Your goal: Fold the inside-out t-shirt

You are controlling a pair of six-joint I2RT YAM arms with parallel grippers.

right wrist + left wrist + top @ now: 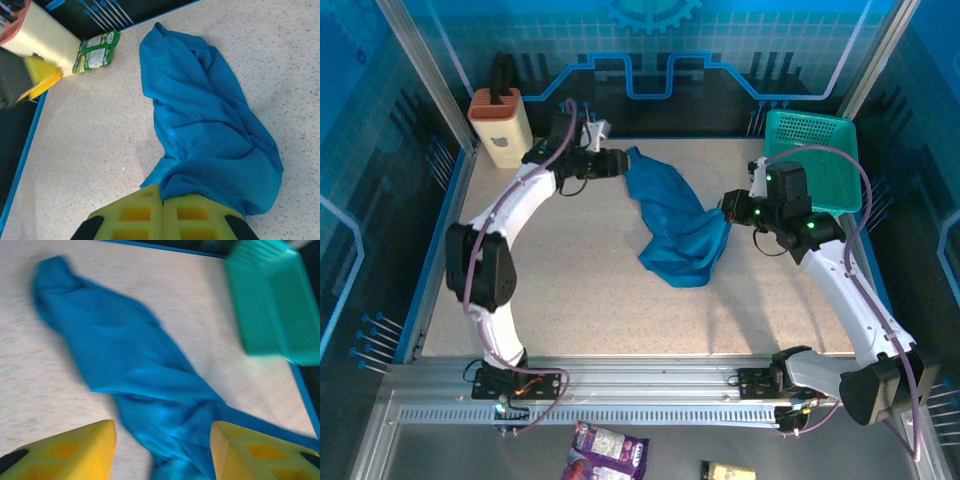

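Tabletop: speckled beige tabletop (570,290) with a blue border, and pretty much everything sits on it.
T-shirt: plain blue-teal soft cloth t-shirt (675,225), scrunched into a long crumpled strip. It runs diagonally across the back middle of the tabletop, from right by the left claw over to the right claw. A loose heap sags toward the centre. It's not flat and not folded.
Basket: rigid teal plastic mesh basket (820,150) in the far right corner, just behind the right arm's wrist and apart from the t-shirt.
Container: cream boxy container (500,125) with a dark handle on top, standing upright in the far left corner.
Right claw: right claw (162,197) has its 2 yellow-green pads pressed together, clamped on the bunched right end of the t-shirt. Cloth spills out just above them.
Left claw: left claw (162,427) has its 2 yellow fingers standing apart, with a fold of the t-shirt lying between them. That view is blurry, and neither finger looks to be pinching it.
Packet: small green printed packet (95,50), just beside the container at the far left corner.
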